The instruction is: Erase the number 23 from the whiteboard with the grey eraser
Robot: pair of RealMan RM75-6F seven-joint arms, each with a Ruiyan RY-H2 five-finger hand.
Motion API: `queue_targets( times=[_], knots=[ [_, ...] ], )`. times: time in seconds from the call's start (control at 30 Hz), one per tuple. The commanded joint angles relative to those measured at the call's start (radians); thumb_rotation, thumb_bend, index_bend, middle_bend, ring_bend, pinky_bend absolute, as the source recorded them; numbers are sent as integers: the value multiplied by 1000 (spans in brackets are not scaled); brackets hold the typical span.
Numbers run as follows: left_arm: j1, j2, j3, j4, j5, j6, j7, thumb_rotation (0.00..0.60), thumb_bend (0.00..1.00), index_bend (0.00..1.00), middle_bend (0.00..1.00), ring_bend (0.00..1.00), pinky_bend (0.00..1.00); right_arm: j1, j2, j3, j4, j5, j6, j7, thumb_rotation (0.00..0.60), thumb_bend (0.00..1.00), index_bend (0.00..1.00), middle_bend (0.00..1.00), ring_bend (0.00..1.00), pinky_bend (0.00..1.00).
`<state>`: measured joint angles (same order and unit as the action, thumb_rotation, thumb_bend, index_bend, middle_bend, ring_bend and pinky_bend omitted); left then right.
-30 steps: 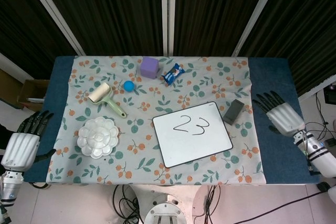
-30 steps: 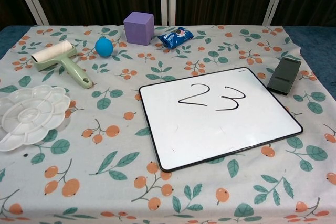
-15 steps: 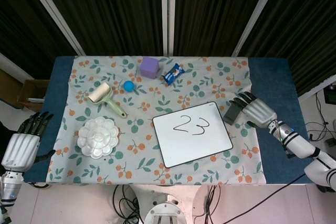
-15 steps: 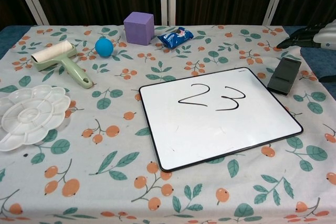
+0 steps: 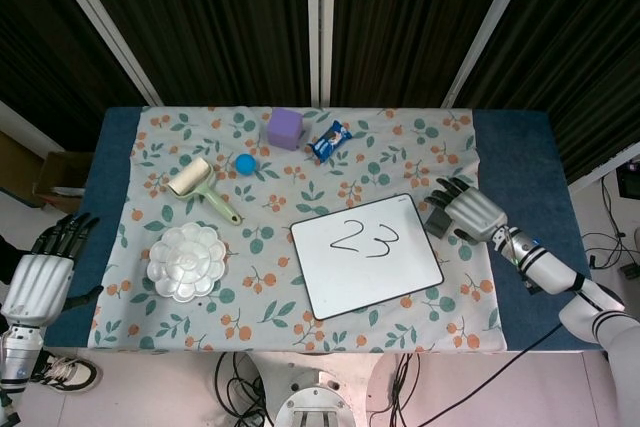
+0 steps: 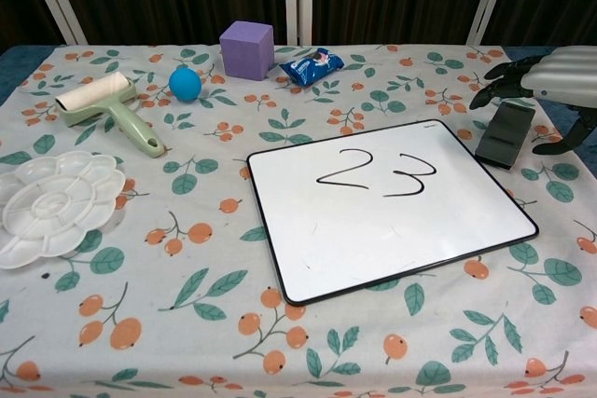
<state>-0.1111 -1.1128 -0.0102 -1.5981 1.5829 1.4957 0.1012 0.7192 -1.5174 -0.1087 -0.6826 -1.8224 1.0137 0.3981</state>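
Observation:
The whiteboard (image 5: 368, 254) (image 6: 387, 205) lies right of the table's middle with "23" (image 5: 364, 238) (image 6: 377, 174) in black ink on it. The grey eraser (image 5: 437, 220) (image 6: 505, 134) lies flat just off the board's right edge. My right hand (image 5: 470, 212) (image 6: 550, 89) hovers over the eraser with fingers spread, partly covering it in the head view; it holds nothing. My left hand (image 5: 45, 269) hangs beyond the table's left edge, fingers extended and empty, seen only in the head view.
A lint roller (image 5: 201, 188) (image 6: 107, 108), blue ball (image 5: 245, 163) (image 6: 185, 83), purple cube (image 5: 285, 128) (image 6: 247, 49) and blue snack packet (image 5: 329, 141) (image 6: 312, 66) sit along the back. A white paint palette (image 5: 186, 261) (image 6: 54, 204) rests at the left.
My right hand has moved in from the table's right side to just above the eraser. The eraser, the board and the left hand have stayed put.

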Motion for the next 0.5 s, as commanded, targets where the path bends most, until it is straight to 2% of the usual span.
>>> queue_targets(
  times=[0.03,0.3,0.5],
  knots=[
    [-1,-2,0,3,1,0,-3,600,0,73,72,36,161,4,-9,-7,10,5,-1,3,600,179,212,193,70,146],
    [1,0,0,10,-2,2,-11,600,0,73,72,36,161,11,-27,-24,32,14,7,13,600,194,311,257,142,204],
    [0,-1,0,11,-3,1,-15,600,0,73,72,36,161,14,-35,-36,36,19,8,10,600,202,346,277,163,219]
  ],
)
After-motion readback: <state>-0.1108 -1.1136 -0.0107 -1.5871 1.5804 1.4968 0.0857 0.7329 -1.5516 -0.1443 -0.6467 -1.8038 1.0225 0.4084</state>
